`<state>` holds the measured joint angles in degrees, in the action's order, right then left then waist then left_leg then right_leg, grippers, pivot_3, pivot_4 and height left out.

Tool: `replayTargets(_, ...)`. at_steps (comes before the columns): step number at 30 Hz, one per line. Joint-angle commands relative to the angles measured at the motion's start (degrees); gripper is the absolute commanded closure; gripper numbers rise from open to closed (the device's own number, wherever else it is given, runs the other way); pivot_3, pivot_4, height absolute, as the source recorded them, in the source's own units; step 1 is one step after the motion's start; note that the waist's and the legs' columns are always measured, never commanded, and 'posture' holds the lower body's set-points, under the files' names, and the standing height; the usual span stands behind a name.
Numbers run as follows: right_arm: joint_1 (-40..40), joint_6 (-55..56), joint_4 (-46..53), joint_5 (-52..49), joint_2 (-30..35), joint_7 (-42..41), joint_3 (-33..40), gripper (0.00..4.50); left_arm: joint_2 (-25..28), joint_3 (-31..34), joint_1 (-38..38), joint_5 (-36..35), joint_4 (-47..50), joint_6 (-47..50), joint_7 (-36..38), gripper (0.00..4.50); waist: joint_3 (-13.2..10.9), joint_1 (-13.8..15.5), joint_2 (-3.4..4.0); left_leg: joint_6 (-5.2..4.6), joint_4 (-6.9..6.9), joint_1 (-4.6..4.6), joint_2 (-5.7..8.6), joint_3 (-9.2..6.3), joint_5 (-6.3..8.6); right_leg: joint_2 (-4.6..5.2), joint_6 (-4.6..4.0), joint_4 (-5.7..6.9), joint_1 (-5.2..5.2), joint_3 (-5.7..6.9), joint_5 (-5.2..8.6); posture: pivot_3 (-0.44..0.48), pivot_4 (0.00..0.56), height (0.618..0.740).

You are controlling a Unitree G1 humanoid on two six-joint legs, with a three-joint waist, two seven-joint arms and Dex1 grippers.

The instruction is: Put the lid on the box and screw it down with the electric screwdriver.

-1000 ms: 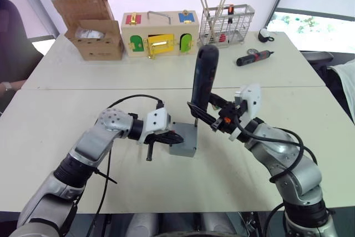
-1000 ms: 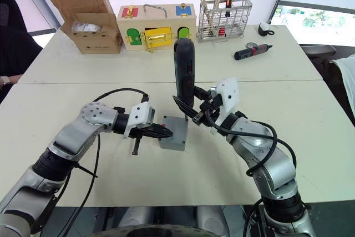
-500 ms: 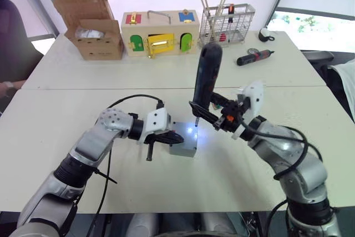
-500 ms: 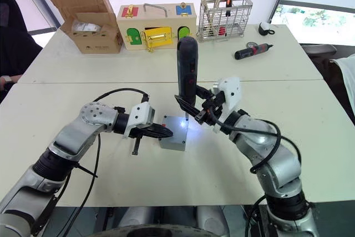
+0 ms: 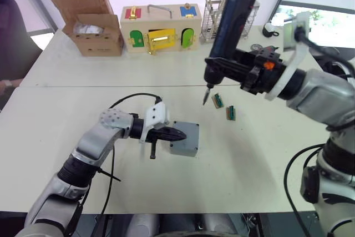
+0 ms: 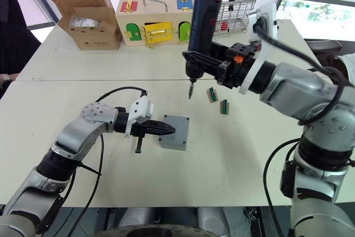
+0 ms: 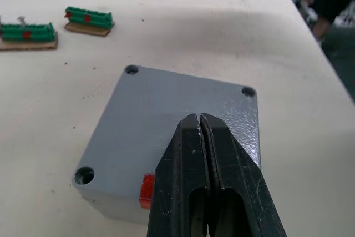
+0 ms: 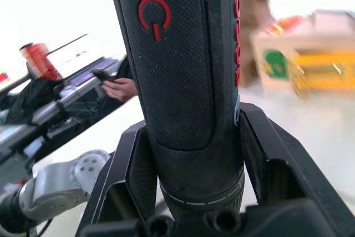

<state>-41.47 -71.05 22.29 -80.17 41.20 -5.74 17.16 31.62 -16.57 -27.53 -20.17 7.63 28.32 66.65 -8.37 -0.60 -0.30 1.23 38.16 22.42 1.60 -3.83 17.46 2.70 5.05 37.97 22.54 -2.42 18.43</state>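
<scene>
On pale table, lidded box.

We see the lid as matt grey plastic with a finely speckled, slightly rough face, and the electric screwdriver has a black, pebbled rubbery grip and a thin bare-metal bit. Our left gripper has smooth, faintly shiny black plastic fingers. The table looks smooth, matt and pale.
</scene>
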Motion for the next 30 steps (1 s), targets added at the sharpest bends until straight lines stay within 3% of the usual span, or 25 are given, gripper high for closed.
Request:
replayTargets(1, -5.06, -4.47, -8.75, -12.51, 8.39, 3.26, 0.64, 2.76, 1.13, 4.22, -3.08, -3.94, 2.12, 3.29, 0.46, 4.5, -0.35, -0.08, 0.02, 0.0, 0.02, 0.1, 0.01, 0.01, 0.0, 0.01, 0.0, 0.02, 0.11, 0.0, 0.0, 0.0, 0.15, 0.74)
replayTargets(3, -7.58, -7.36, -14.25, -14.61, 13.4, 3.04, -1.04, 2.76, 1.96, 5.24, -5.02, -5.31, 3.11, 4.47, 1.28, 4.5, -0.5, -0.17, 0.08, 0.0, 0.0, 0.34, 0.01, 0.04, 0.0, 0.0, 0.0, 0.04, 0.36, 0.0, 0.0, 0.0, 0.15, 0.74)
replayTargets(5, -10.16, -12.49, -21.51, -11.86, 18.44, 2.07, -3.74, 2.76, 2.89, 5.62, -6.83, -5.93, 3.95, 4.61, 2.33, 4.5, -0.52, -0.25, 0.09, 0.02, 0.04, 0.88, 0.0, 0.09, -0.02, -0.04, 0.01, 0.15, 0.96, 0.0, -0.01, 0.0, 0.15, 0.74)
replayTargets(9, -13.53, -20.56, -35.66, -3.74, 24.13, -1.58, -9.22, 2.76, 4.79, 5.16, -8.45, -5.84, 5.53, 3.27, 4.8, 4.5, -0.54, -0.16, 0.07, 0.02, 0.01, 0.96, -0.02, 0.17, -0.02, -0.04, 0.02, 0.05, 1.0, -0.01, -0.01, 0.0, 0.15, 0.74)
replayTargets(13, -14.26, -21.45, -41.61, 3.54, 31.88, -13.35, -23.96, 2.76, 6.39, 2.44, -9.5, -2.88, 6.83, -0.52, 7.1, 4.5, -0.83, 0.0, 0.26, 0.02, 0.07, 0.96, 0.0, 0.29, -0.02, -0.01, 0.02, 0.05, 1.03, -0.1, -0.01, 0.0, 0.15, 0.74)
replayTargets(19, -16.18, -18.76, -47.04, 24.86, 30.78, -22.17, -36.15, 2.76, 6.47, -0.01, -8.93, -0.59, 8.34, -3.21, 7.33, 4.5, -0.93, -0.23, 0.42, 0.02, 0.05, 0.95, 0.0, 0.37, -0.02, -0.06, 0.02, 0.14, 1.13, -0.18, -0.01, 0.0, 0.15, 0.74)
replayTargets(30, -19.48, -17.27, -52.04, 41.95, 27.76, -45.14, -50.28, 2.76, 6.54, -0.49, -3.9, -0.49, 11.86, -1.64, 4.16, 4.5, -0.97, -0.14, 0.49, 0.03, 0.1, 1.0, -0.01, 0.37, -0.03, -0.11, 0.02, 0.29, 1.25, -0.19, -0.02, 0.0, 0.15, 0.74)
